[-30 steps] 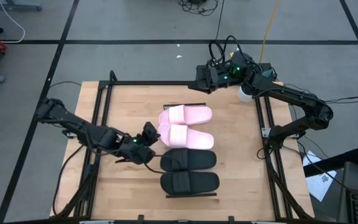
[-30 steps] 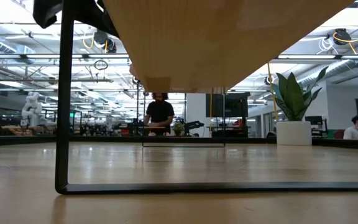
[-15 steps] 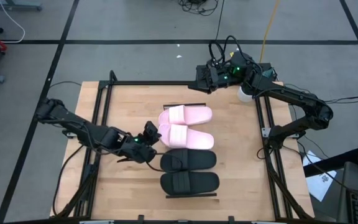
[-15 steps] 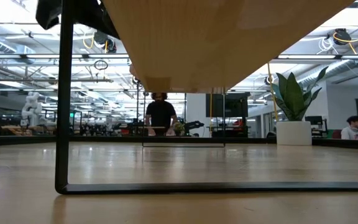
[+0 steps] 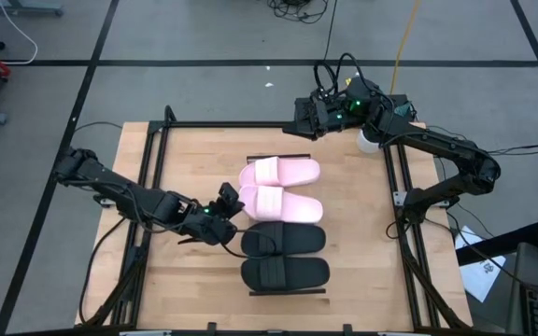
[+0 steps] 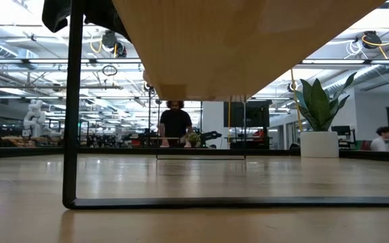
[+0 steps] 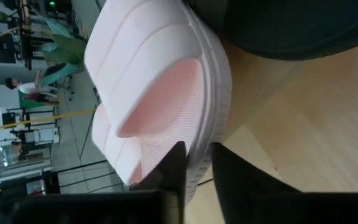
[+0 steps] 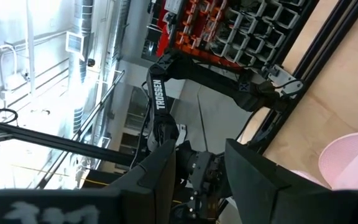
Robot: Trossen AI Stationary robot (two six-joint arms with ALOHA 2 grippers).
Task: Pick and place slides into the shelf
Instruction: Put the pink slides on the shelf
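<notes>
1. The shelf [image 5: 344, 271] carries all four slides in a row.
2. Right gripper [image 5: 299, 117] waits at the table's far edge, fingers apart, holding nothing.
3. Left gripper [image 5: 224, 203] pinches the nearer pink slide [image 5: 283, 204] at its sole edge — a thin bite, so it may slip free or nudge the black slide [image 5: 283, 240] beside it.

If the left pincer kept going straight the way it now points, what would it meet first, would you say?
The left pincer points at the nearer pink slide, whose sole edge already sits between its fingertips in the left wrist view. That slide comes first.
</notes>
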